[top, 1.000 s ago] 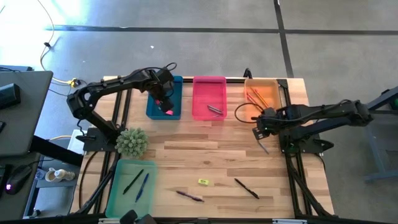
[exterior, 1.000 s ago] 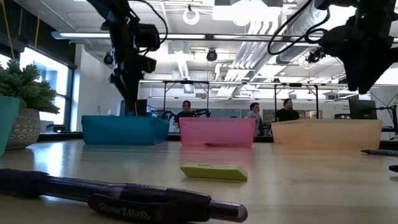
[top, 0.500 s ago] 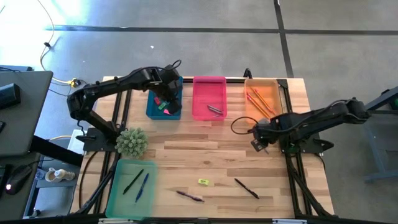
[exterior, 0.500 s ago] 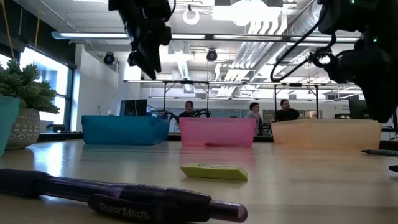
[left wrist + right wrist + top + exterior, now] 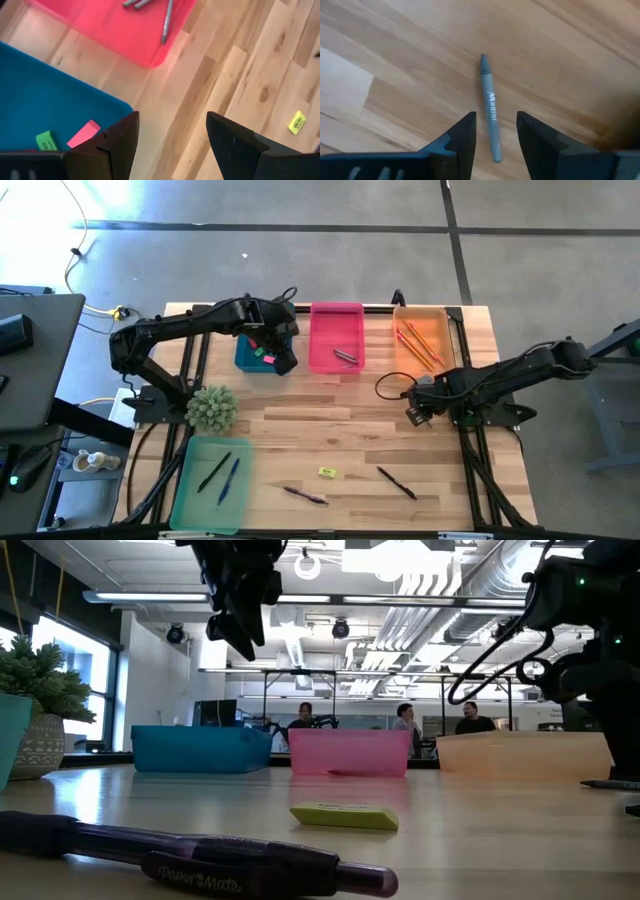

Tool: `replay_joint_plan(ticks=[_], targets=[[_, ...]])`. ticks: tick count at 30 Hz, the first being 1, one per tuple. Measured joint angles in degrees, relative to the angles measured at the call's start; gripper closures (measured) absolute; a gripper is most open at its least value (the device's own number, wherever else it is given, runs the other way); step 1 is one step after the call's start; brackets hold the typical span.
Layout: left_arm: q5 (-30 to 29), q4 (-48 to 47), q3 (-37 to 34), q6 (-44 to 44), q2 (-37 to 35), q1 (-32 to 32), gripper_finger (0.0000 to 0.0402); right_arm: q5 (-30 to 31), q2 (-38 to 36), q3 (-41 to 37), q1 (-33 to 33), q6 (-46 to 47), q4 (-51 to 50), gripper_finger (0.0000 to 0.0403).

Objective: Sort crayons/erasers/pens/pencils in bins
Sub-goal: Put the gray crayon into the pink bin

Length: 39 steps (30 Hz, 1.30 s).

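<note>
**Right claw parked over a loose crayon**

My right gripper [image 5: 494,142] hangs low, fingers apart, straddling a grey crayon [image 5: 490,114] lying flat on the table [image 5: 330,425], just below the orange bin [image 5: 428,335]. It's dropped closer since a second ago. Farther off, the left gripper [image 5: 170,137], open and empty, has pulled off the blue bin [image 5: 45,95] where the erasers [image 5: 82,134] sit.

table [image 5: 330,435]: pale wood planks, smooth | pink bin [image 5: 335,340]: glossy plastic | crayon [image 5: 490,115]: matt grey
</note>
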Motion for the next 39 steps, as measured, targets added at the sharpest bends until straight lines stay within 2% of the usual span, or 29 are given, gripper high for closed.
replay_joint_plan(ticks=[7,16,19,28,35,39], targets=[[-0.1,0.0,0.0,-3.2,0.0,-1.2,0.0185,0.3,1.6,-1.8,0.0,0.0,2.2,0.0270],[-0.1,0.0,0.0,-3.4,0.0,-1.5,0.0185,0.5,11.1,-0.9,0.0,0.0,4.0,0.0273],[-0.1,-0.6,0.0,-3.4,0.0,-1.5,0.0185,0.6,11.9,-0.1,0.0,0.0,3.6,0.0292],[-0.7,-6.6,0.0,-0.4,-0.4,-1.5,0.0185,0.1,12.0,0.3,0.0,1.9,4.5,0.0392],[-4.8,-8.5,-0.5,3.6,-3.1,-2.3,0.0185,-0.3,12.1,0.9,0.0,2.1,4.5,0.0390],[-5.4,-5.0,-3.5,3.9,-5.7,-2.9,0.0185,0.1,12.4,2.9,0.0,1.0,4.3,0.0394]])
